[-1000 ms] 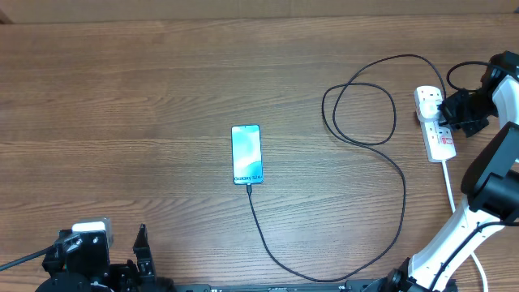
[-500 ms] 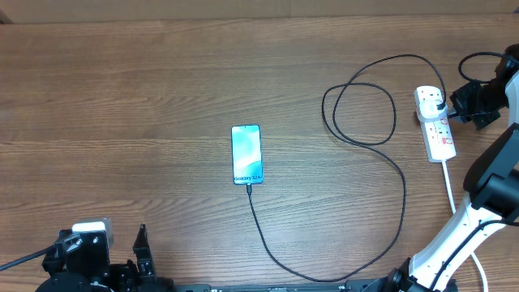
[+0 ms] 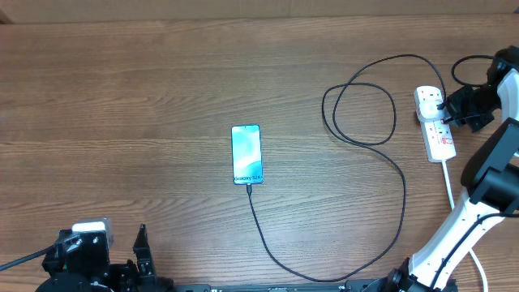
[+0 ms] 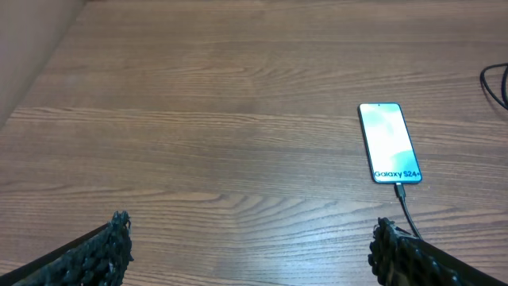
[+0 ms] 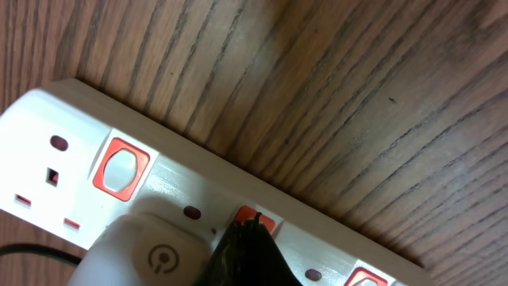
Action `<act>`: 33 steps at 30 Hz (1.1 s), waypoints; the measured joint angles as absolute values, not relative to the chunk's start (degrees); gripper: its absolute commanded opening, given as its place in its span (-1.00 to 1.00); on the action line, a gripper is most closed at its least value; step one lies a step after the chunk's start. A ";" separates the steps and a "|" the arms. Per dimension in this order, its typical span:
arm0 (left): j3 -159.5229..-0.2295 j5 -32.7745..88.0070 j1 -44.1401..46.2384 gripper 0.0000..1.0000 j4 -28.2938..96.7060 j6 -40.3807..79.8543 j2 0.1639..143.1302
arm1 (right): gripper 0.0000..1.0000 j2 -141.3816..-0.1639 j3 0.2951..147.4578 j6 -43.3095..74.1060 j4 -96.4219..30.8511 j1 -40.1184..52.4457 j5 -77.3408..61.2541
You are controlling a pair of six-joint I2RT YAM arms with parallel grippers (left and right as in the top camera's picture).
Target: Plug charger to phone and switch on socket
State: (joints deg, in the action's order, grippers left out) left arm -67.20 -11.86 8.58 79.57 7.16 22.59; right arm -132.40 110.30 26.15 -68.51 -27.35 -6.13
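The phone (image 3: 246, 154) lies mid-table, screen lit teal, and shows in the left wrist view (image 4: 388, 141). The black charger cable (image 3: 403, 195) is plugged into the phone's near end and loops right to a plug on the white power strip (image 3: 440, 139). My right gripper (image 3: 454, 111) is at the strip's far end. In the right wrist view its shut fingertips (image 5: 252, 230) press on a red switch (image 5: 252, 214) beside the white plug body (image 5: 151, 254) in the strip (image 5: 182, 183). My left gripper (image 4: 246, 246) is open and empty, raised near the table's front left.
The strip's white cord (image 3: 450, 191) runs toward the front edge by the right arm's base. Another red switch (image 5: 121, 167) sits at the strip's end. Bare wooden table (image 3: 122, 122) lies left of the phone.
My right gripper shifted slightly to the right half a second ago, then came back onto the strip's far end. The left arm, phone and cable have not moved.
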 measured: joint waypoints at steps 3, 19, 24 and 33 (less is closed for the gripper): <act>-67.20 -11.86 8.58 0.99 79.55 7.16 22.59 | -0.92 -132.40 110.59 25.71 -68.79 -26.28 -3.53; -67.20 -11.86 8.58 1.00 79.57 7.16 22.59 | -0.93 -132.38 110.89 25.47 -73.58 -24.08 -0.54; -67.20 -11.88 8.58 1.00 79.57 7.16 22.50 | -0.92 -132.62 112.40 25.91 -80.34 -22.81 -1.21; -67.20 -12.67 7.42 1.00 79.64 7.16 17.67 | -0.92 -127.24 117.99 25.85 -85.56 -29.36 -3.92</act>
